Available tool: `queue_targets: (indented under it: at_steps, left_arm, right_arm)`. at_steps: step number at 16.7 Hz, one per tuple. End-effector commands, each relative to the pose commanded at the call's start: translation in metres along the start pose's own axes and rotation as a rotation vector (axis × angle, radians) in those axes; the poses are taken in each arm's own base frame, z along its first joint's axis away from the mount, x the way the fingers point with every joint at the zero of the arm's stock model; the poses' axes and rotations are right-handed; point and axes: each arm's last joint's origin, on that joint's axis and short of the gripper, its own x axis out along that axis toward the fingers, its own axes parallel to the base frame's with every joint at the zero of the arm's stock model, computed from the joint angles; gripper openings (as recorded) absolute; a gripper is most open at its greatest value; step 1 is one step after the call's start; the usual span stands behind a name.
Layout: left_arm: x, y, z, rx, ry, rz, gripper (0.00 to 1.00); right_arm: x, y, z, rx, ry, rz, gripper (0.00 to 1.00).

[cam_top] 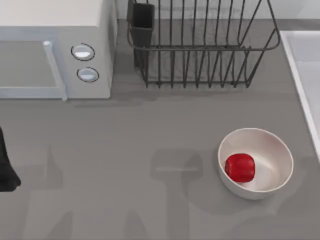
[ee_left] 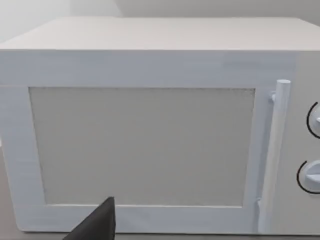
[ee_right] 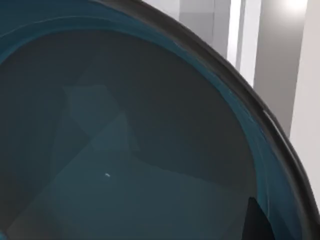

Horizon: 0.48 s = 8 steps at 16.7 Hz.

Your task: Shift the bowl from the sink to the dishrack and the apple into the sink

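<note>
Right under the right tool, teal bowl close up, grip unclear; dishrack bare; apple sitting in white bowl, not sink.

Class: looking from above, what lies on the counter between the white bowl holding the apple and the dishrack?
Nothing: in the top view, bare grey counter separates the white bowl with the apple from the dishrack.

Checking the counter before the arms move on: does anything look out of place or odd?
Nothing is spilled or damaged. The apple sits inside the white bowl on the counter rather than loose. The dishrack stands upright, with no dish in it.
</note>
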Motion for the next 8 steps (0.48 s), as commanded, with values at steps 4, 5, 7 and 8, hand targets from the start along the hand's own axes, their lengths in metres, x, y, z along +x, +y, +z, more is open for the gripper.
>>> queue_targets:
  at_steps: [4,5,7,8]
  left_arm:
    - [0.0,0.0,0.0,0.0,0.0,0.0,1.0]
    - [0.0,0.0,0.0,0.0,0.0,0.0,1.0]
    - [0.0,0.0,0.0,0.0,0.0,0.0,1.0]
    - [0.0,0.0,0.0,0.0,0.0,0.0,1.0]
  right_arm:
    - [-0.039,0.022,-0.061,0.014,0.008,0.005,0.0]
    - [-0.043,0.026,-0.069,0.017,0.012,0.009,0.0]
    - [-0.046,0.03,-0.076,0.02,0.016,0.012,0.0]
    - [-0.046,0.03,-0.076,0.02,0.016,0.012,0.0]
